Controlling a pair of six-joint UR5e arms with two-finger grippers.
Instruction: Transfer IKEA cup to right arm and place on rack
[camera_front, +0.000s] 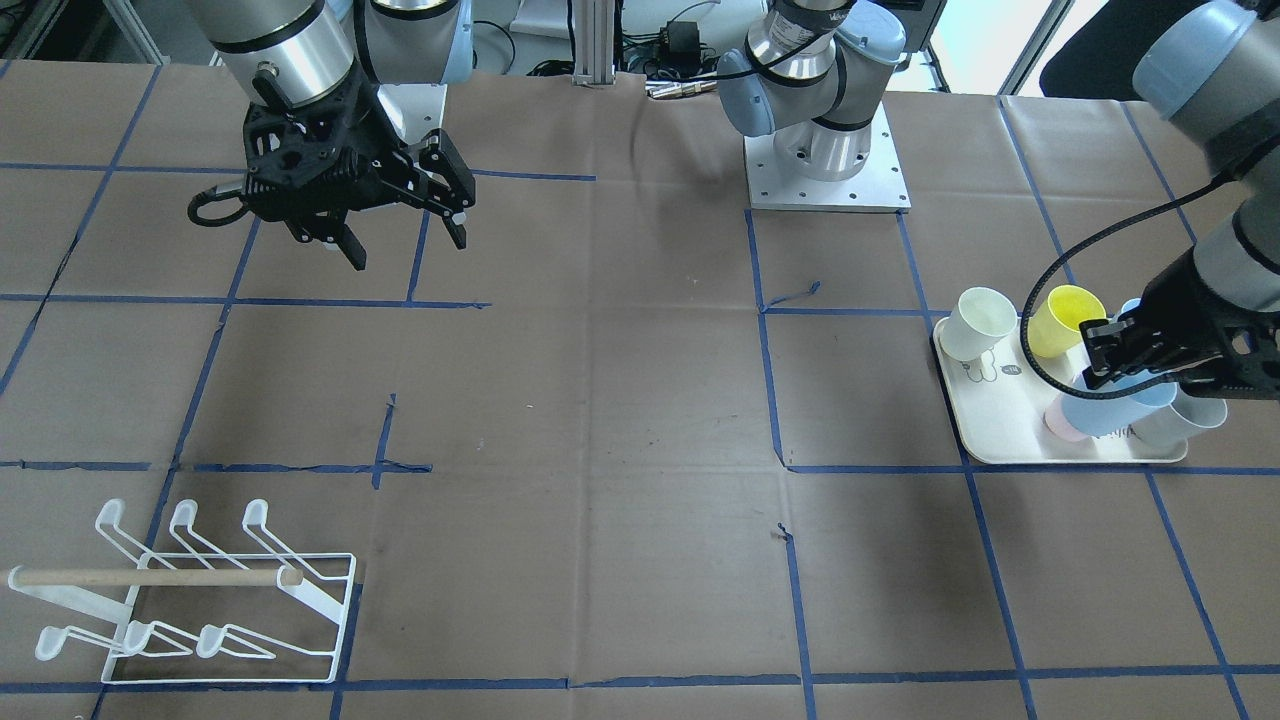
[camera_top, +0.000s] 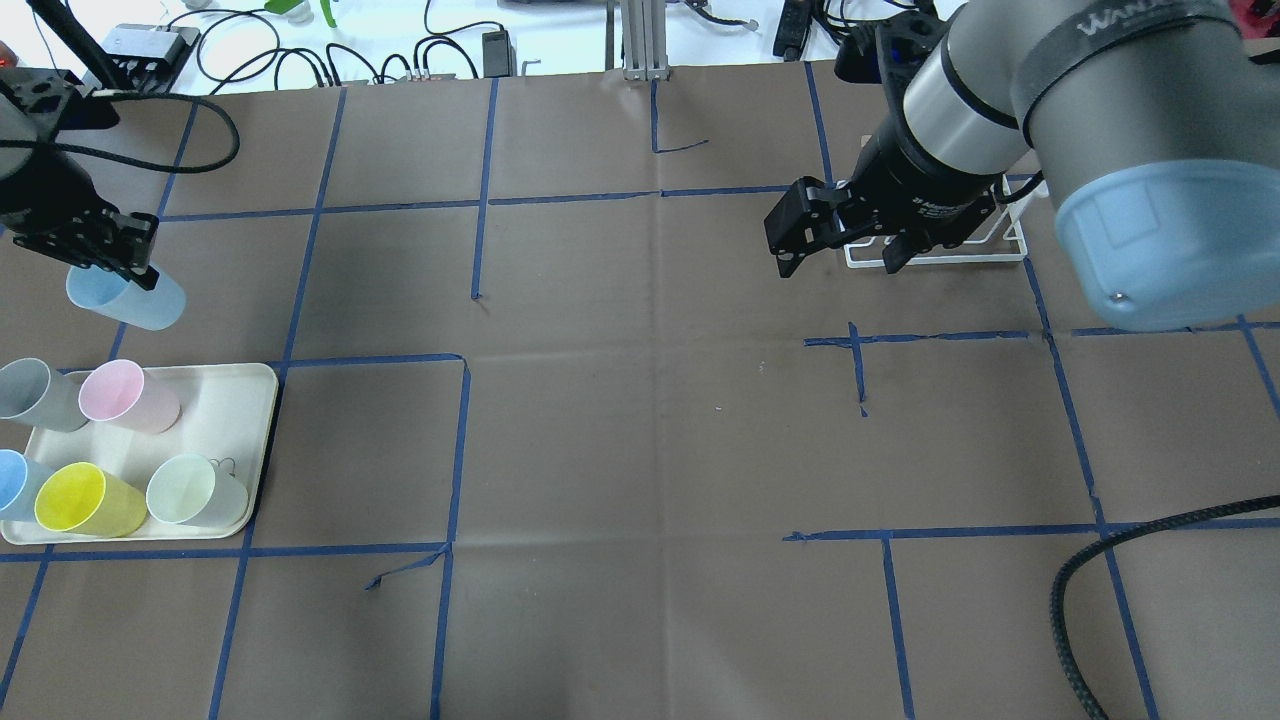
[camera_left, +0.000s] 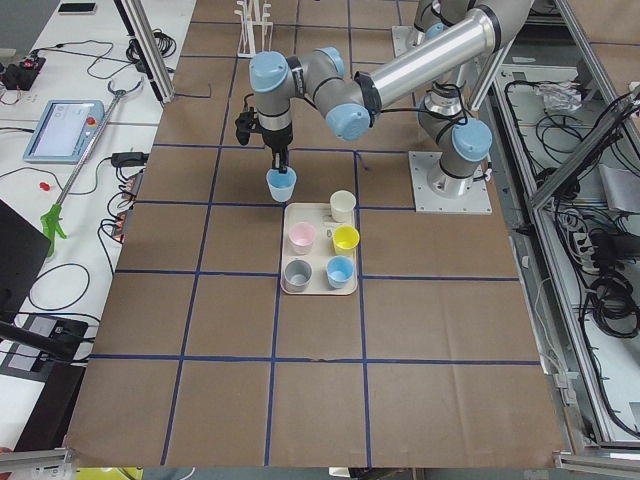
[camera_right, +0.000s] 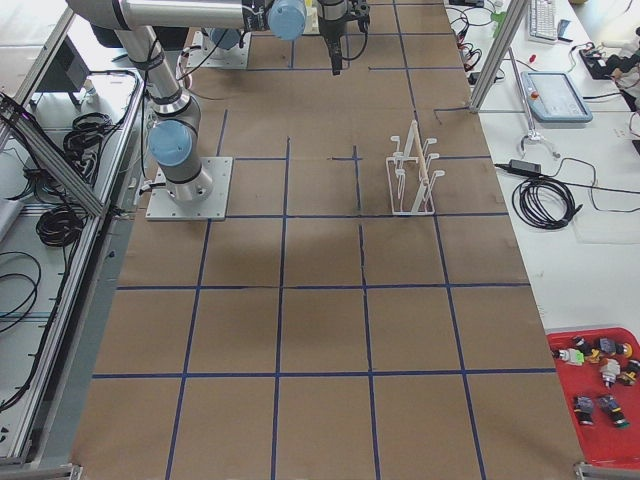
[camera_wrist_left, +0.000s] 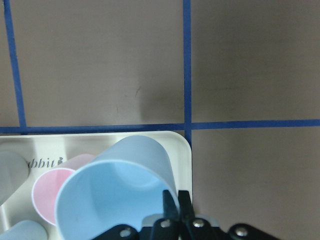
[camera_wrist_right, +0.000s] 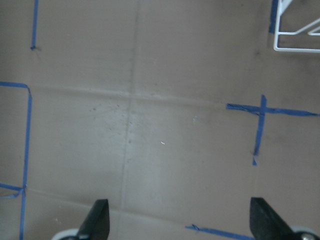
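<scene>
Nearest in the overhead view, at 8 o'clock on the table (camera_top: 640, 440) of creased brown paper gridded with blue tape: a cream tray (camera_top: 262, 420), rectangular, round-cornered, matte, with a low raised rim. On it, five smooth tapered tumblers, mouths up. In the near row, a yellow cup (camera_top: 85, 500), a pale green cup (camera_top: 195, 490) and a blue cup (camera_top: 10, 485) cut off by the frame edge. In the far row, a pink cup (camera_top: 125, 395) and a grey cup (camera_top: 30, 392).

Just past the tray's far edge, at 12 o'clock from it: the IKEA cup (camera_top: 125, 298), pale blue, thin-walled, smooth and matte, a round taper narrowing to the base, tilted with its mouth end under the left gripper (camera_top: 130, 268). Black fingers (camera_wrist_left: 171, 206) pressed close on the wall at the rim, seen in the left wrist view with the open mouth filling the lower frame. Held well clear of the paper.

Farther, at 1 o'clock of the table: the right gripper (camera_top: 840, 262), black and angular, on the silver-grey right arm (camera_top: 1000, 100) with its pale blue joint cap. Fingers (camera_wrist_right: 97, 220) spread wide over bare paper.

Farthest, at 2 o'clock: the rack (camera_front: 318, 600), white coated wire, half hidden behind that gripper from overhead. Plain in the front-facing view: a rectangular wire base, six looped prongs in two rows, and a pale round wooden dowel (camera_front: 150, 577) across.
</scene>
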